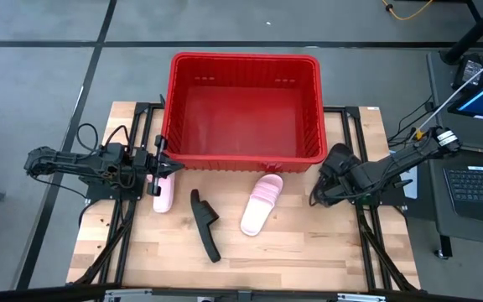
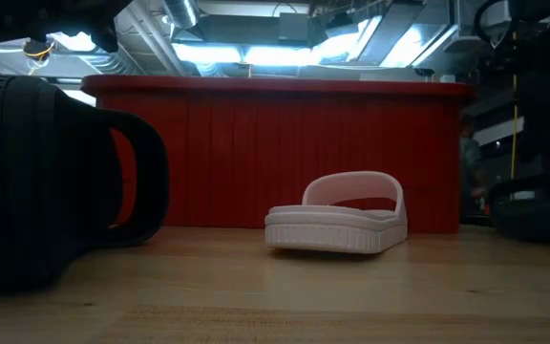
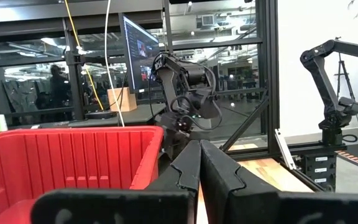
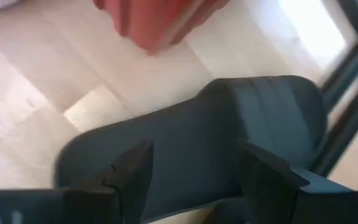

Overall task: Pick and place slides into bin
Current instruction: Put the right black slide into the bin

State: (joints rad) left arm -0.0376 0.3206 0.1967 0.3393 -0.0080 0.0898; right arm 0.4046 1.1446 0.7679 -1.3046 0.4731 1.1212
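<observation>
The red bin (image 1: 246,109) stands at the table's far middle, and its floor shows nothing on it. One pale pink slide (image 1: 262,204) lies flat in front of the bin and also shows in the low view (image 2: 337,215). A second pink slide (image 1: 163,197) lies at the left, partly under my left gripper (image 1: 164,168), which is shut and level beside the bin's near left corner. A black slide (image 1: 205,222) lies on its side near the middle. My right gripper (image 4: 197,180) is open over another black slide (image 4: 197,130) by the bin's near right corner (image 4: 148,25). My right gripper's two fingers (image 4: 132,171) stand on either side of the black slide's body (image 4: 191,143), coming at it from the table's right side and slanting down. The slide lies on the table. Whether the fingers touch it, I cannot tell.
The bin's near wall (image 2: 275,153) stands close behind the slides. Black frame rails (image 1: 141,126) run along both sides of the wooden table. A laptop (image 1: 476,180) stands past the table's right edge. Bare wood lies along the near edge (image 1: 292,252).
</observation>
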